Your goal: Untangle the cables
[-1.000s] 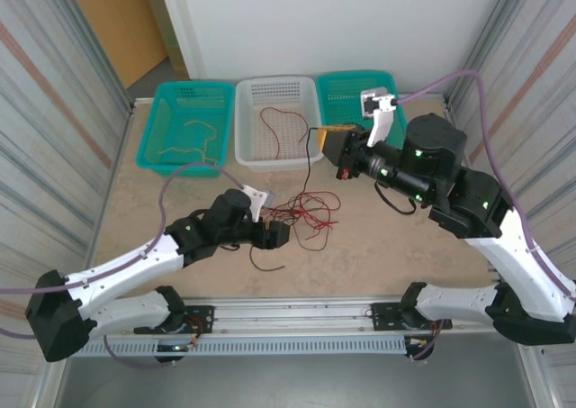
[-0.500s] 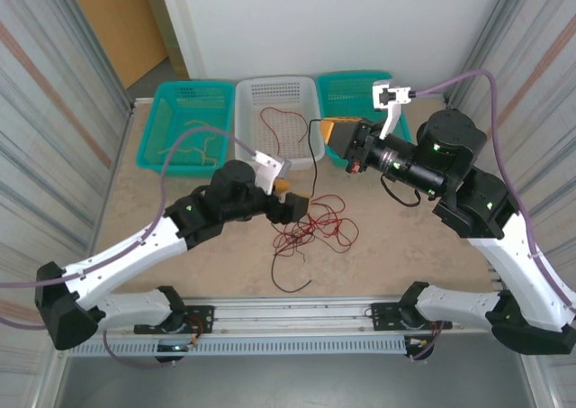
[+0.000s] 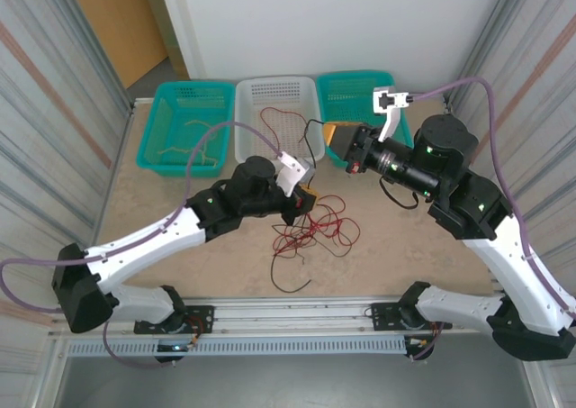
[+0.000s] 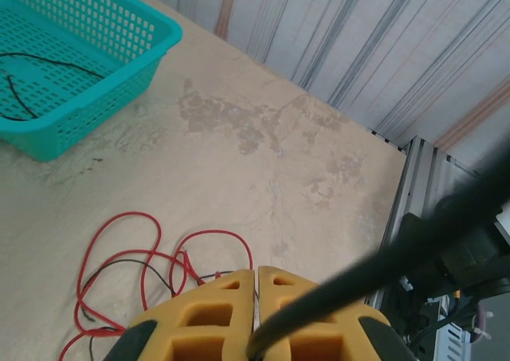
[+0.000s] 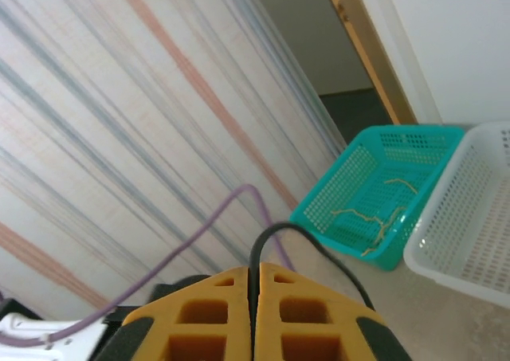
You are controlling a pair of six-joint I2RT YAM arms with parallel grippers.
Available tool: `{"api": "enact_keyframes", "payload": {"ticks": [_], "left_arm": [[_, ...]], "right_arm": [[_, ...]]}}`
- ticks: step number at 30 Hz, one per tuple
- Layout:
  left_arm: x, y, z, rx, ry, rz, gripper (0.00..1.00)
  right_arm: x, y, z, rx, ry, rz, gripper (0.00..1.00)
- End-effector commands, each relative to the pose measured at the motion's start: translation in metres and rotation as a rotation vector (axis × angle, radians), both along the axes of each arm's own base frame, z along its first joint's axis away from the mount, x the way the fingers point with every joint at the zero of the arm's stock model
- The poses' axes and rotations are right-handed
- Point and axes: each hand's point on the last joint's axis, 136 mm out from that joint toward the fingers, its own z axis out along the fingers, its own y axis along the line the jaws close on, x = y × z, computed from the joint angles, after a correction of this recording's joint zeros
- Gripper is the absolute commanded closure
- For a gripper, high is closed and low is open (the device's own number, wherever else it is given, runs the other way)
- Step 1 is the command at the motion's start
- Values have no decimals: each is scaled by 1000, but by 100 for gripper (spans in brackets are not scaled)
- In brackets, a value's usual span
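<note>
Your left gripper (image 3: 304,201) has swung up and right, pinched shut on the black cable (image 4: 358,275) that your right gripper (image 3: 339,140), equally clamped, holds higher, drawing it clear of the red cables (image 3: 313,231) on the table (image 3: 135,201).

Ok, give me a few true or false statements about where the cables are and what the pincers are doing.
1. The left pincer and the right pincer are both shut on the black cable. True.
2. The yellow-tan cables lie in the white basket. False: they lie in the left teal basket.
3. A red cable lies in the white basket. True.
4. The red tangle sits in the right teal basket. False: it lies on the table, just below the left pincer in the top view.
</note>
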Motion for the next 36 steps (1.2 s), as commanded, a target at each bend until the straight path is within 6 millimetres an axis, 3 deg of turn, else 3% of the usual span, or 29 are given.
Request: {"api": "enact_keyframes", "payload": {"ticks": [1,4,6,11,15,20,22,26,32,33,36], "left_arm": [[1,17,71,-71,-88,58,100],[7,36,112,-111,-87,147,100],[16,51,133,-152,-53,200,100],[40,85,152,-244,74,336,100],[42,88,164,-329,115,331,100],[36,88,176,-366,127,305,100],[33,89,181,-374,123,299,100],[30,95,189,-380,111,302,100],[35,103,182,-374,120,327,100],[37,106,179,-368,120,341,100],[46,116,160,-324,110,401,100]], "right_arm": [[9,-16,-14,-10,42,-81,58],[13,-11,-55,-89,96,-80,40],[-1,-4,-77,-91,95,-9,35],[-27,26,-132,-195,95,70,25],[-35,50,-143,-307,56,88,19],[-10,71,-162,-466,55,19,20],[-4,80,-161,-488,39,21,26],[6,93,-158,-512,20,12,48],[4,98,-145,-481,-22,36,96],[2,97,-142,-476,-27,41,100],[-4,91,-127,-445,-54,44,100]]}}
